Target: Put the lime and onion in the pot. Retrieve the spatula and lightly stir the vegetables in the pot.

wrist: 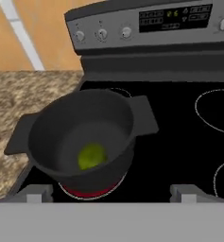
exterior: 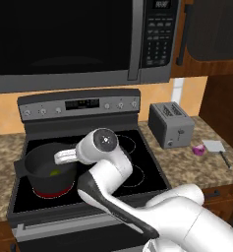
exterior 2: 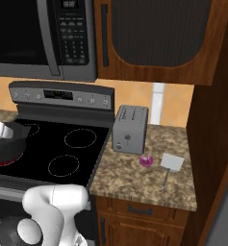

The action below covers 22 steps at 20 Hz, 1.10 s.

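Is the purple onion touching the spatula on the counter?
Apart. In the right base view, bare speckled counter shows between the onion and the spatula blade; the left base view shows no clear gap.

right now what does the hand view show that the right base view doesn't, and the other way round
Hand view alone: the lime lying inside the pot, seen from above with both side handles, and the tips of the open tool at the bottom.

Right base view alone: the toaster, the onion and the spatula lying apart on the counter, and the microwave above.

Both: the stove, its control panel, the burner rings and the pot, which sits at the left edge of the right base view.
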{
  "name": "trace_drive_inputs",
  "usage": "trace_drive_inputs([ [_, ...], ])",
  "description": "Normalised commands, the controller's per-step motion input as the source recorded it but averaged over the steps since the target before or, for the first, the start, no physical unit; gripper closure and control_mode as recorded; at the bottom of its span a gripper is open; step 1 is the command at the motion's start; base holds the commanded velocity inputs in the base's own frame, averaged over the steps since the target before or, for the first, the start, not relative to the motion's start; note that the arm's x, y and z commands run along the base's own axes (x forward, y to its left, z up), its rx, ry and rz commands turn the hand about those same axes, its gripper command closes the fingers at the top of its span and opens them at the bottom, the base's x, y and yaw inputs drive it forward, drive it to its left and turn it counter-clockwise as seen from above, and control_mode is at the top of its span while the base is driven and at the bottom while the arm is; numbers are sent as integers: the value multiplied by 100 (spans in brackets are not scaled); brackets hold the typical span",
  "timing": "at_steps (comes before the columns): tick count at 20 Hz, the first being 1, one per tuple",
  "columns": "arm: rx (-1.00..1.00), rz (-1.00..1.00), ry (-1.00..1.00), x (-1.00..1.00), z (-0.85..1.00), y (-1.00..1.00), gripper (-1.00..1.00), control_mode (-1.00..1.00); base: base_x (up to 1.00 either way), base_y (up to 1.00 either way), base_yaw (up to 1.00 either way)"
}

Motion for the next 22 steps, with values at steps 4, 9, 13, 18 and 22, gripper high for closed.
trace_drive_inputs([
  [4, 16, -31, 15, -22, 0, -100, -100, -100, 0, 0, 0],
  [9, 12, -33, 19, -1, 0, -100, -100, -100, 0, 0, 0],
  [13, 3, -32, 11, 0, 0, -100, -100, -100, 0, 0, 0],
  [18, 0, -24, 5, 0, 0, -100, -100, -100, 0, 0, 0],
  [22, 2, -8, 6, 0, 0, -100, -100, -100, 0, 0, 0],
])
